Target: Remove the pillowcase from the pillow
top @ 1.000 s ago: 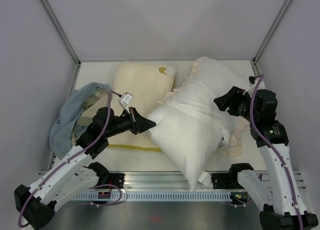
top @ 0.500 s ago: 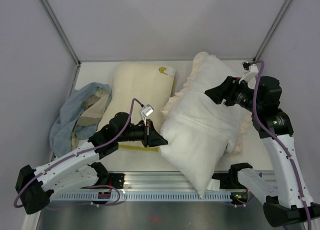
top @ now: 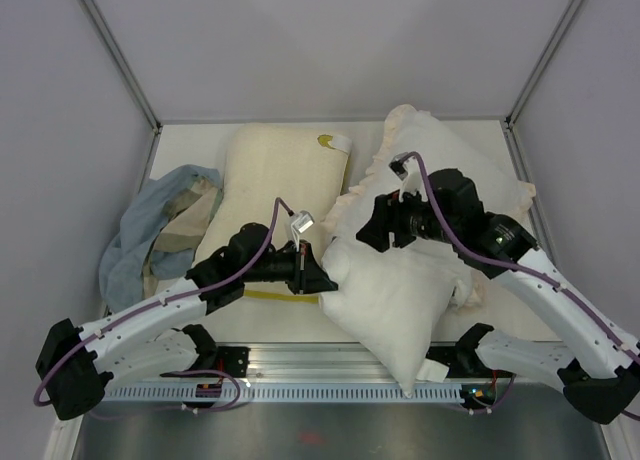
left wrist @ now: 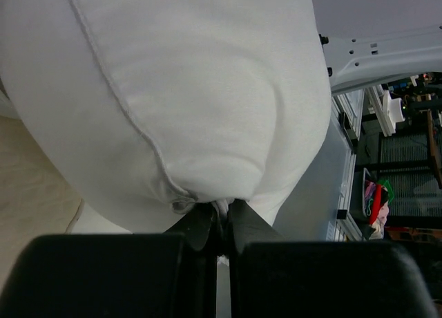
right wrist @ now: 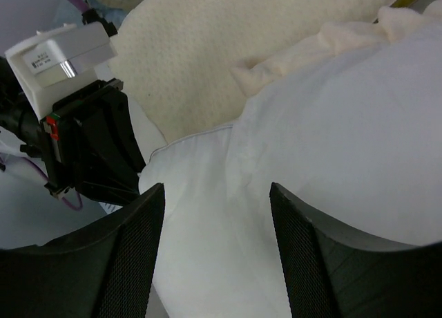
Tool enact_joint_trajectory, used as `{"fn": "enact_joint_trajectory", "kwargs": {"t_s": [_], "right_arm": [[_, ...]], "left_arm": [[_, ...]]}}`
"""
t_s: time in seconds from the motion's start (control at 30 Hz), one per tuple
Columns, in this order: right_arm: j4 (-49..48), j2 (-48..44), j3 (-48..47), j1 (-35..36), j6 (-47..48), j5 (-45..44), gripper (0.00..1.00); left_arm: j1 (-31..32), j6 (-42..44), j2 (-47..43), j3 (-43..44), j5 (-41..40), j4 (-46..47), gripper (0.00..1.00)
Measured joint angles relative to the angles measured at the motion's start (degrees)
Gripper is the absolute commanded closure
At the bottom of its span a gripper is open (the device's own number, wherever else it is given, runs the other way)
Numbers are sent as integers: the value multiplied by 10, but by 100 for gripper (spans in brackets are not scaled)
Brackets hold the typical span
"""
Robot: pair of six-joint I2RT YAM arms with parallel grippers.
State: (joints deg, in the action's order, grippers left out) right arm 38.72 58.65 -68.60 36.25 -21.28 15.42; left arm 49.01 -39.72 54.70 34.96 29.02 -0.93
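Fabric at the left corner of the pillow (top: pixel 400 290) is sitting pinched in my left gripper (top: pixel 325 280). On the left wrist view its two fingers are pressing together on a small tuck of white cloth beside the seam, and the plump body is bulging up above them. The pillow itself is lying slantwise across the right half of the tabletop (top: pixel 190 145), with its near corner reaching toward the rail at the arms' bases. My right gripper (right wrist: pixel 215 193) is hanging over the pillow's upper-left part with its fingers standing well apart and nothing between them. I cannot tell whether the tips are touching the white surface. The pillowcase (top: pixel 470 290) is showing as a white face with a cream ruffled frill, peeking out along the pillow's right edge and again along its far-left edge. It seems to be lying over the far part of the pillow, and I am not seeing any dark face. To the left, a flatter cream-yellow textured pillow (top: pixel 275 170) is lying just beside the white one. A pale blue-grey and beige cloth (top: pixel 150 230) is bunching at the tabletop's left edge.
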Motion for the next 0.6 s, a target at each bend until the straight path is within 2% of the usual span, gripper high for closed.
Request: {"fn": "enact_joint_trajectory", "kwargs": {"t_s": [0.23,0.43,0.6], "right_arm": [[14,41,32,89,6,-108,31],[23,86,35,159,0,-249,26],[25,134,22,202,-20,-369,31]], "left_arm": [[1,0,1,0,0,-1,98],[2,1,0,0,-6,-12,98],[1,2,0,0,-14,-20,98]]}}
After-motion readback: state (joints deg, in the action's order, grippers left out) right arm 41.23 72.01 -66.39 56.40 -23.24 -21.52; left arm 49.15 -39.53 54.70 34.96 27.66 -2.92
